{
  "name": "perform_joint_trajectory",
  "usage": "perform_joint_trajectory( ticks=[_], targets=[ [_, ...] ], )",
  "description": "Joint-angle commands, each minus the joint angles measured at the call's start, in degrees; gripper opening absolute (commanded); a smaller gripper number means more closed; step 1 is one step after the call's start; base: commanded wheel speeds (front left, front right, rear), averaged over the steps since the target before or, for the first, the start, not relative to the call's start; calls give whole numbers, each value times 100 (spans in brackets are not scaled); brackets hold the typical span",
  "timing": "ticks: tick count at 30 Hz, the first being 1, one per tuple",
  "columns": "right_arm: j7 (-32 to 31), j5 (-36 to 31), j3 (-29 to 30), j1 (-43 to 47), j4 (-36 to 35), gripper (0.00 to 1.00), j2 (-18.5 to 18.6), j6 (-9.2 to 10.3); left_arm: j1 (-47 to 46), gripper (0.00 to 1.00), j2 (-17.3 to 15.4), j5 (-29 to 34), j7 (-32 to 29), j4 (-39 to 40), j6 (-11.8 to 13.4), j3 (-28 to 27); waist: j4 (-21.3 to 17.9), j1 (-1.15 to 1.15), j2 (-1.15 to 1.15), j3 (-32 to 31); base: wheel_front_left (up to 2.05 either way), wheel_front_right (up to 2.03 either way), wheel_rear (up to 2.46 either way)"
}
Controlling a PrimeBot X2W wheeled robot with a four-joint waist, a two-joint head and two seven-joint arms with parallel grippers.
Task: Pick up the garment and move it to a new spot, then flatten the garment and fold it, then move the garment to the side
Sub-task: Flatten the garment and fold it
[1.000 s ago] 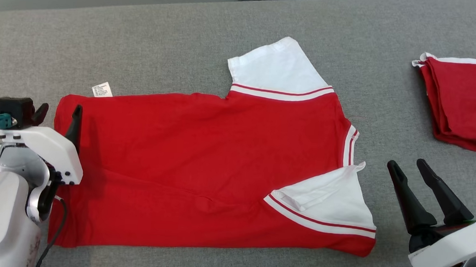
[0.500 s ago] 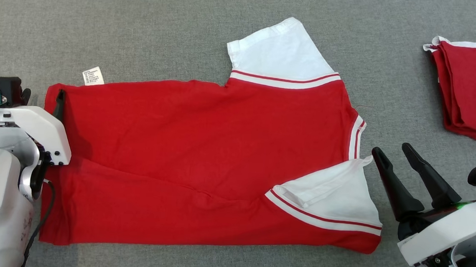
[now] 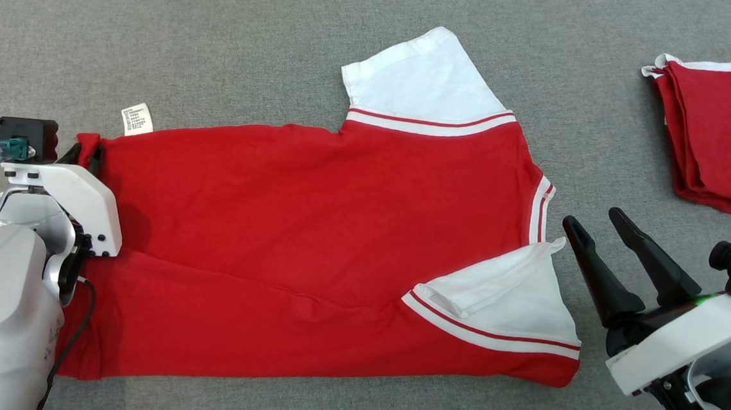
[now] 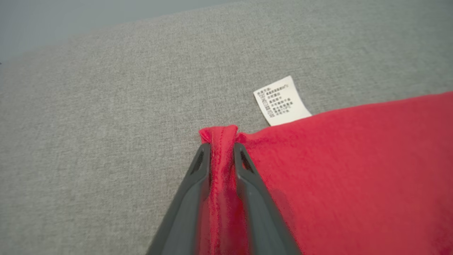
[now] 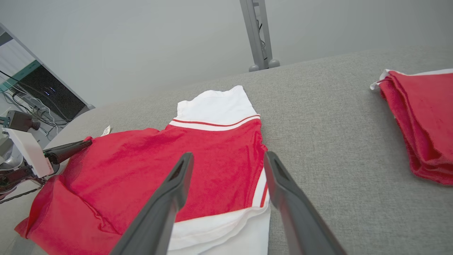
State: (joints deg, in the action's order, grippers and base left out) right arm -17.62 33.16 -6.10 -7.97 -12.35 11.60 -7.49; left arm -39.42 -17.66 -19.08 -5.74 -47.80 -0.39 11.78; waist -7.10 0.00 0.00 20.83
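The red garment (image 3: 312,227) with white sleeves lies spread out on the grey surface (image 3: 222,47), its hem end to the left. My left gripper (image 3: 86,147) is at the far left corner of the hem. In the left wrist view the left gripper (image 4: 222,147) is shut on a pinched ridge of red cloth (image 4: 354,170), beside the white care label (image 4: 281,101). My right gripper (image 3: 593,219) stands open just right of the near white sleeve, apart from it. In the right wrist view the open right gripper (image 5: 228,156) hovers beside the garment (image 5: 159,166), and the left gripper (image 5: 85,143) shows at the hem.
A folded stack of red and white cloth (image 3: 724,133) lies at the far right, also shown as the stack (image 5: 421,120) in the right wrist view. Behind the surface stand a metal post (image 5: 256,35) and a dark screen (image 5: 32,88).
The head camera tipped down early on. The left gripper's fingers have closed on the hem corner, bunching it up. The right gripper stays open and has barely shifted.
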Motion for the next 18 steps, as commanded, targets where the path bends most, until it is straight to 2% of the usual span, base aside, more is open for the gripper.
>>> perform_joint_trajectory(
  ticks=[1, 3, 11, 18],
  targets=[
    [62, 17, -32, -122, 21, 100, 66, -2, -115, 17, -18, 52, 47, -94, -16, 20, -3, 0, 0, 0, 0, 0, 0],
    [95, 14, -52, -220, 40, 100, 96, -1, -145, 0, 3, 12, 195, -117, -2, -1, 8, 0, 0, 7, 0, 0, 0],
    [-46, -153, -196, -983, 453, 100, 330, -2, -163, 0, 208, -177, 824, -20, -18, -101, 226, 0, 0, 37, 0, 0, 0],
    [-321, -480, -459, -2410, 1577, 100, 662, -2, 5, 0, 531, -276, 1324, 245, -114, -17, 673, 0, 0, 193, 0, 0, 0]
  ],
)
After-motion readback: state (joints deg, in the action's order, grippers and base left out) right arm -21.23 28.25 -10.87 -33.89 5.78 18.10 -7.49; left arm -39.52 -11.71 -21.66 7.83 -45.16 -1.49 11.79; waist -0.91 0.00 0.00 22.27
